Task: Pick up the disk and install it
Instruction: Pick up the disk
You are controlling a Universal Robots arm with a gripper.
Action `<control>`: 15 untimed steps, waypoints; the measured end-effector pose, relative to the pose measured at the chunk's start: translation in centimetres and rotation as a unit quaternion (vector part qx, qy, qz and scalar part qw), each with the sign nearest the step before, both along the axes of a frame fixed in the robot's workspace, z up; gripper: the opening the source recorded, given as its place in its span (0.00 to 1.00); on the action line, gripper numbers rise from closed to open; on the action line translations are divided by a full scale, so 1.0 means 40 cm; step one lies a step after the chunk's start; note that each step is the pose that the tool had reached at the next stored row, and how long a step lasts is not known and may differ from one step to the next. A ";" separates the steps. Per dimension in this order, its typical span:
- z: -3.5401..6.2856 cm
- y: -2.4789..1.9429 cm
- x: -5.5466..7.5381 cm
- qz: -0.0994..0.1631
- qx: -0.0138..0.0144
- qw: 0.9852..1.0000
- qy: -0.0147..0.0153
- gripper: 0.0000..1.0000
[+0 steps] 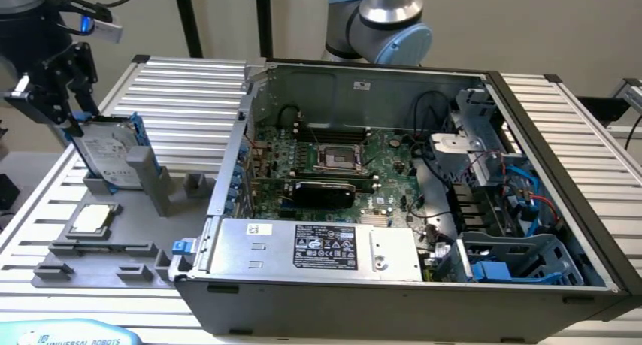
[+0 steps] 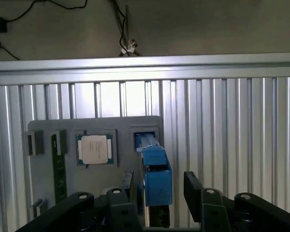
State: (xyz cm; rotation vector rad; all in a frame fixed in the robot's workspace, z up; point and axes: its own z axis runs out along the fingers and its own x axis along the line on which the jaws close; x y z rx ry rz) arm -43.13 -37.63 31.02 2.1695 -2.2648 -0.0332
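The disk (image 1: 108,153), a flat silver-grey hard drive with a white label in a blue plastic carrier, stands on edge in a slot of the grey plastic fixture tray (image 1: 101,273), at the exterior view's left of the open grey computer case (image 1: 401,304). My gripper (image 2: 159,182) straddles its upper edge, fingers (image 2: 192,186) spread, a gap visible beside one. A square silver CPU chip (image 1: 90,219) lies in the tray nearby.

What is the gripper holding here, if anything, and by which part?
Nothing yet. The open gripper straddles the blue top edge of the disk, which stands upright in the grey fixture, with a gap showing beside each finger.
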 end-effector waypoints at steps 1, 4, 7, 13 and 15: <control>-0.005 0.000 -0.001 0.001 0.000 1.000 0.000 0.54; -0.018 0.000 -0.001 0.004 0.000 1.000 0.000 0.54; -0.031 0.000 -0.002 0.008 0.000 1.000 -0.002 0.54; -0.047 0.000 -0.003 0.016 0.000 1.000 -0.010 0.54; -0.049 0.000 -0.005 0.016 0.000 1.000 -0.011 0.54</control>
